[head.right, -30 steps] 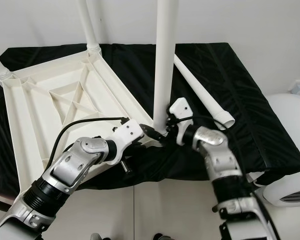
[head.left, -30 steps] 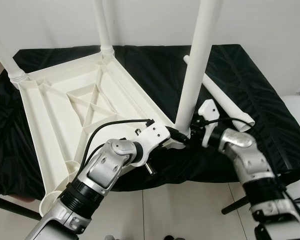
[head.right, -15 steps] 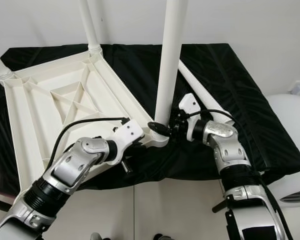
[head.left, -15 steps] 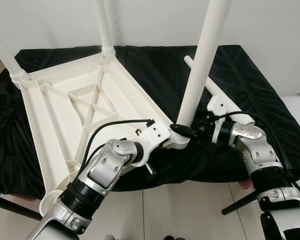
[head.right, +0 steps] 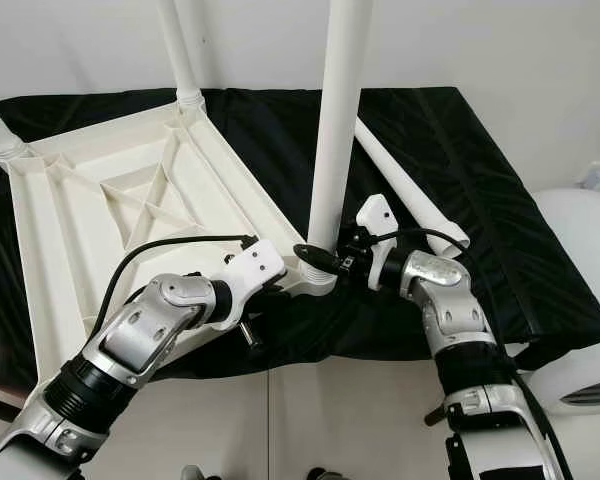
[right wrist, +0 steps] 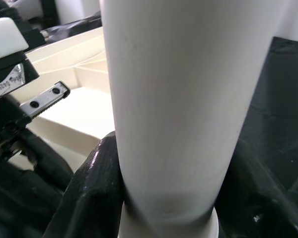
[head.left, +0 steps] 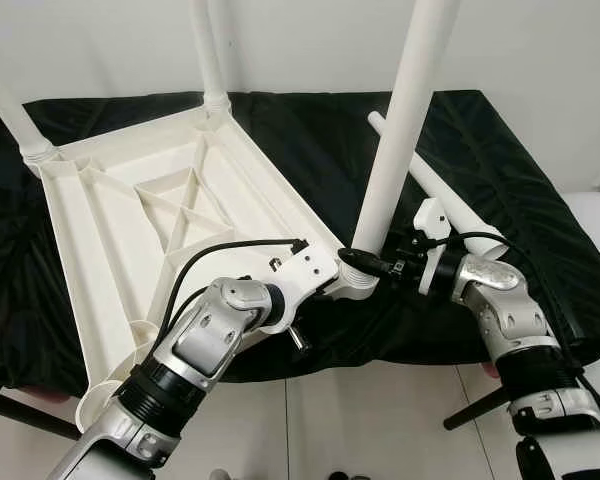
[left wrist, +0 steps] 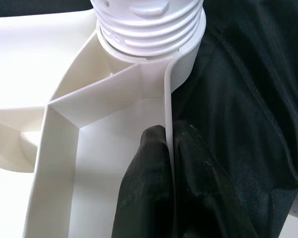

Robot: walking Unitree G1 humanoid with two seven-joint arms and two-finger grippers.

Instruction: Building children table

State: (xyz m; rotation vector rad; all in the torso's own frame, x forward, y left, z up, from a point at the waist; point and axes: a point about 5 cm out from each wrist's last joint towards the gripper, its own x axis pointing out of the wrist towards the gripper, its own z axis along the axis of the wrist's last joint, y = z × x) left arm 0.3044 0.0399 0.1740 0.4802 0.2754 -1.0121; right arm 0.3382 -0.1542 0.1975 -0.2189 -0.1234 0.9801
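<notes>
Pinching the near rim of the upturned white tabletop point(head.left: 170, 200), the left gripper point(left wrist: 170, 144) is closed on the thin wall just beside the corner socket. The right gripper point(head.right: 325, 258) clasps the upright leg point(head.right: 338, 120) near its base there. Beyond, a loose leg point(head.left: 435, 185) lies on the black-draped counter point(head.right: 480, 180).

Left claw point(left wrist: 169, 163) pinched closed (fingers pressed on the tabletop's thin wall), right claw point(right wrist: 171, 198) clamped, both arms reaching forward
</notes>
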